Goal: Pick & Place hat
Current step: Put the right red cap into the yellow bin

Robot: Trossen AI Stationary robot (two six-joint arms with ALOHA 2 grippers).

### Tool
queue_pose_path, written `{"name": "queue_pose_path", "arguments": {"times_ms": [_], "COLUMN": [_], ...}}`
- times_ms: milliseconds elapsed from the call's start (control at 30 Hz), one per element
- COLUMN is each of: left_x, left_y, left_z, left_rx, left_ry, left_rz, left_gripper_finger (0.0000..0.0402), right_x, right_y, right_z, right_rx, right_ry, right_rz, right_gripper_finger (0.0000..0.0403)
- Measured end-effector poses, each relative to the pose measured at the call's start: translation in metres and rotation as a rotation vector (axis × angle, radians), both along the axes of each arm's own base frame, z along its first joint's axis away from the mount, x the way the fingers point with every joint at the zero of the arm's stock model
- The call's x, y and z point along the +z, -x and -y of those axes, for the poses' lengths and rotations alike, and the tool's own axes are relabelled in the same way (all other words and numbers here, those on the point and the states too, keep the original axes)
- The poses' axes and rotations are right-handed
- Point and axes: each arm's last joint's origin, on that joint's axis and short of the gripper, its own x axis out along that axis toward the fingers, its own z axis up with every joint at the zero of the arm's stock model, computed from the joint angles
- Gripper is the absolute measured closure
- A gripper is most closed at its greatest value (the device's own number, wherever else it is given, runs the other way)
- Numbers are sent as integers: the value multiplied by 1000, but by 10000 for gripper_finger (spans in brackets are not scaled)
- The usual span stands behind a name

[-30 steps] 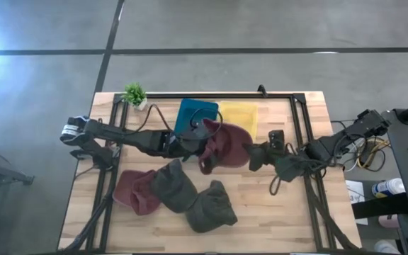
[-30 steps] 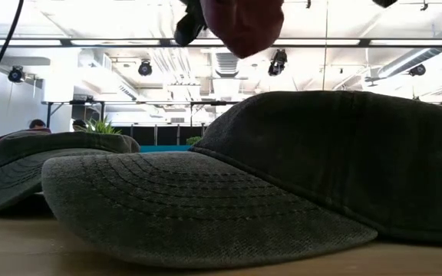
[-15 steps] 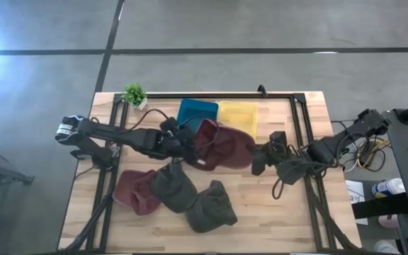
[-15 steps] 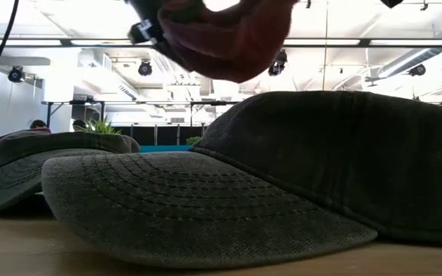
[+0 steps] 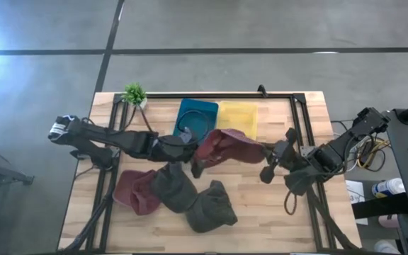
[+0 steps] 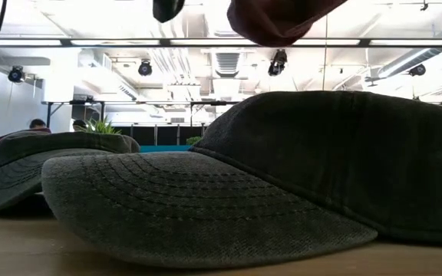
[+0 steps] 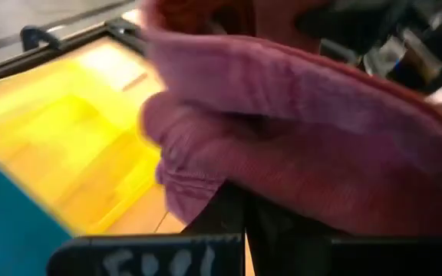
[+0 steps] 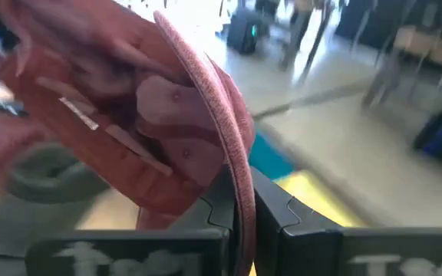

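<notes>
A maroon cap (image 5: 225,145) hangs in the air between both grippers, above the middle of the table and in front of the teal tray (image 5: 195,115) and the yellow tray (image 5: 238,115). My left gripper (image 5: 190,154) is shut on its left side, my right gripper (image 5: 267,163) on its right side. The right wrist view looks into the cap's inside (image 8: 113,115). In the low view only its underside (image 6: 278,17) shows at the top. My left gripper pinches the cap's soft crown cloth (image 7: 206,180) between its two fingers, reaching in level from the table's left. The bunched cloth hides the fingertips. The cap is lifted clear of the table. My right gripper pinches the cap's brim at its edge (image 8: 244,180) between the two fingers, coming level from the table's right. The brim stands on edge in the hold, and the cap's hollow side faces this wrist. The cap is clear of the table.
Three more caps lie on the near half of the table: a maroon one (image 5: 133,191) and two olive ones (image 5: 172,185) (image 5: 211,207), the olive pair filling the low view (image 6: 244,176). A small potted plant (image 5: 134,93) stands at the far left corner. Black frame rails (image 5: 297,120) run along the table's sides.
My right gripper has drawn back toward the table's right edge with the brim. The cap has turned and spread out wider between the two grippers, staying in the air. In the low view the cap has shifted to the right and risen.
</notes>
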Motion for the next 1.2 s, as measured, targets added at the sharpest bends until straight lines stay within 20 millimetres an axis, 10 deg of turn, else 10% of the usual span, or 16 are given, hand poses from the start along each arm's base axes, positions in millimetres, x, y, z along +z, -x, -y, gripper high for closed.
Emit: {"name": "queue_pose_path", "arguments": {"times_ms": [300,567,1200], "left_x": [-38,-24,4], "left_y": [34,44,7], "left_z": [-10,-19,-25], "left_rx": [318,656,277], "left_ry": [-348,-509,-250], "left_rz": [-485,-365,-52], "left_gripper_finger": [401,401,342], "right_x": [34,52,45], "right_y": [5,16,27], "right_z": [3,7,4], "right_rx": [114,159,229], "right_ry": [4,-95,-214], "right_rz": [3,57,45], "right_gripper_finger": [390,390,390]}}
